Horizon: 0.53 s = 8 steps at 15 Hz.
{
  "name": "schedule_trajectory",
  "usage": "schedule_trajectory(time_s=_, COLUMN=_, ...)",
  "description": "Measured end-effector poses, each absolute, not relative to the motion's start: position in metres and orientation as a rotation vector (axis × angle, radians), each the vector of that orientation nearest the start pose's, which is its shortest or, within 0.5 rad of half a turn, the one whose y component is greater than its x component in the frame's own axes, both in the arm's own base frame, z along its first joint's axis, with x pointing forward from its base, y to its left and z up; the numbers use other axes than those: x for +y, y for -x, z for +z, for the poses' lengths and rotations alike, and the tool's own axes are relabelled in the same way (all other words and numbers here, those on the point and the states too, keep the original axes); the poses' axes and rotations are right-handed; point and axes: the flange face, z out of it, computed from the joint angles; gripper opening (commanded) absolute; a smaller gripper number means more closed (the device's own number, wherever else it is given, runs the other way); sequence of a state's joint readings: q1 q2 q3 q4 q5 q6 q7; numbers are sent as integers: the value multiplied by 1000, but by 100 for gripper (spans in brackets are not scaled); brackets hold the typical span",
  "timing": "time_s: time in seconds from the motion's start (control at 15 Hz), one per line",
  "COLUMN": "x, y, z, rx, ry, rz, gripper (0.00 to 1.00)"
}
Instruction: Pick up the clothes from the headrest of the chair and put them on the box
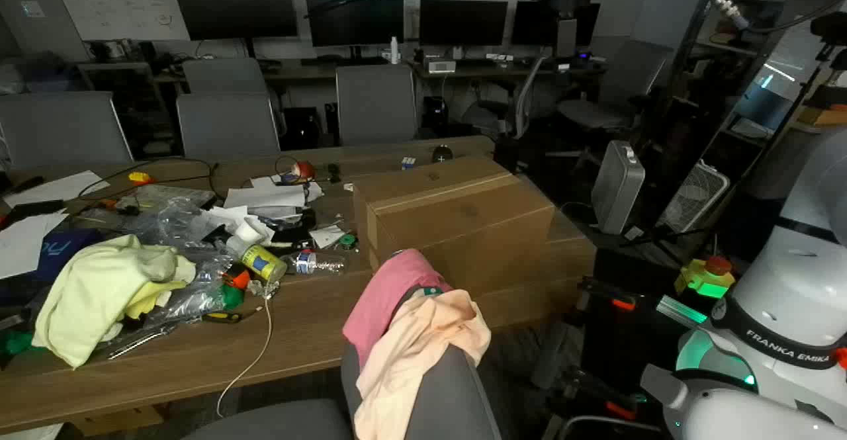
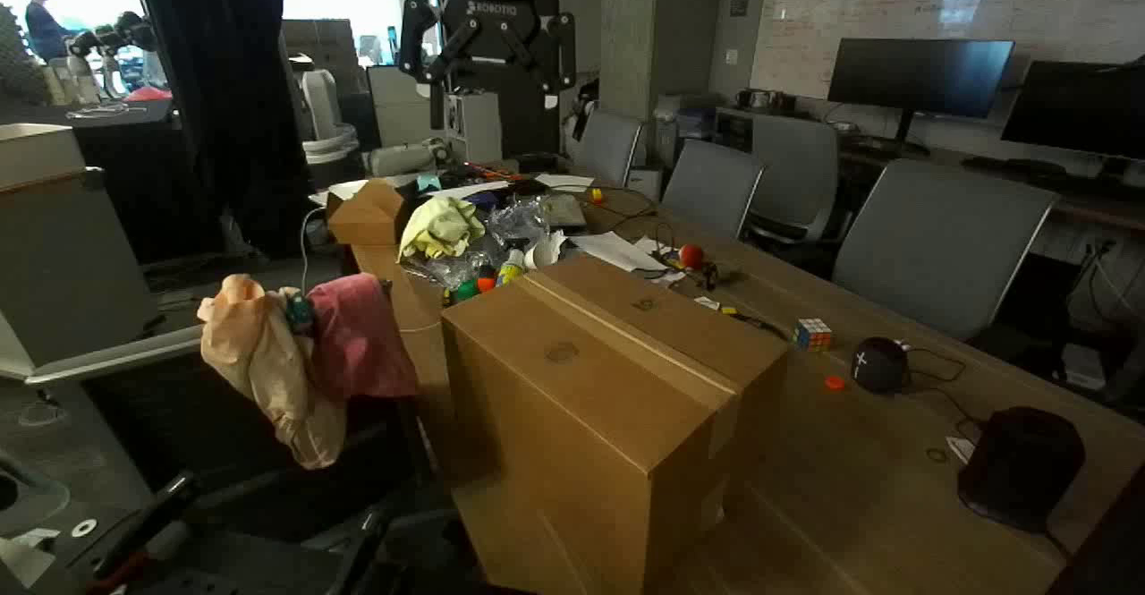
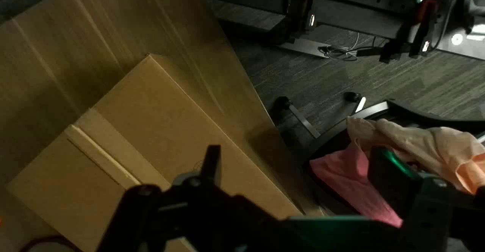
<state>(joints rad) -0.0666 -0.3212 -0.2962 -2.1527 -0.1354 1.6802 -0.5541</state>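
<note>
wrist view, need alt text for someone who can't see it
A pink cloth and a peach cloth drape over a chair back at right, partly hidden by the open, empty gripper in the foreground. At left, a taped cardboard box sits on a wooden table.

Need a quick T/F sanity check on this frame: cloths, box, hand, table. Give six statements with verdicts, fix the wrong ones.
1. The pink cloth hangs over the chair back. True.
2. The box stands on the table. True.
3. The peach cloth lies on the box. False: the peach cloth also hangs over the chair back.
4. The hand grips a cloth. False: the hand is open and holds nothing.
5. The puzzle cube sits on the table. True.
6. The box is wide open. False: its top is closed.
</note>
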Motion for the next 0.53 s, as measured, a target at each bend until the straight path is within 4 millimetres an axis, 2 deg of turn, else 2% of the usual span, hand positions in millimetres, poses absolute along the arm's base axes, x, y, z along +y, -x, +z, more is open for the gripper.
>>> schedule_trajectory(time_s=0.53, x=-180, y=-408, z=518, rx=-370, ry=3080, rz=242, gripper=100)
